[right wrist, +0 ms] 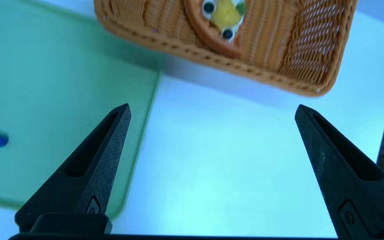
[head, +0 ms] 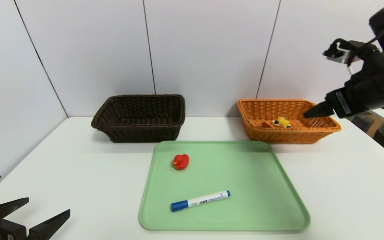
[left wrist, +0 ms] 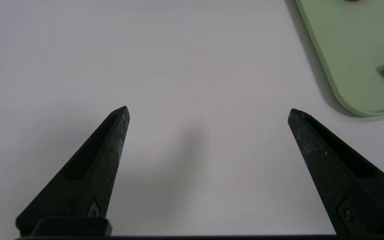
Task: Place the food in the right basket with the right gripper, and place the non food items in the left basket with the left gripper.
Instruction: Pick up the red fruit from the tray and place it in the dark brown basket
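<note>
White table (head: 345, 186) and pale wall panels framed a green tray (head: 278, 200). On the tray lay the red rubber duck (head: 181, 162) and the marker pen (head: 200, 200). Behind the tray stood the dark brown basket (head: 138, 133) and the orange basket (head: 262, 133), the waffle wedge (head: 281, 122) inside it. Right of the tray and above, the right gripper (right wrist: 212, 111) gaped wide, empty; left of the tray, the left gripper (left wrist: 208, 111) likewise.

waffle wedge (head: 281, 122) in orange basket (head: 325, 129) | duck (head: 181, 161), marker (head: 200, 200) outside dark basket (head: 138, 130)

Before me a pale green tray (head: 245, 160) lies flat on the white tabletop (head: 345, 186), white wall panels (head: 205, 50) behind.
</note>
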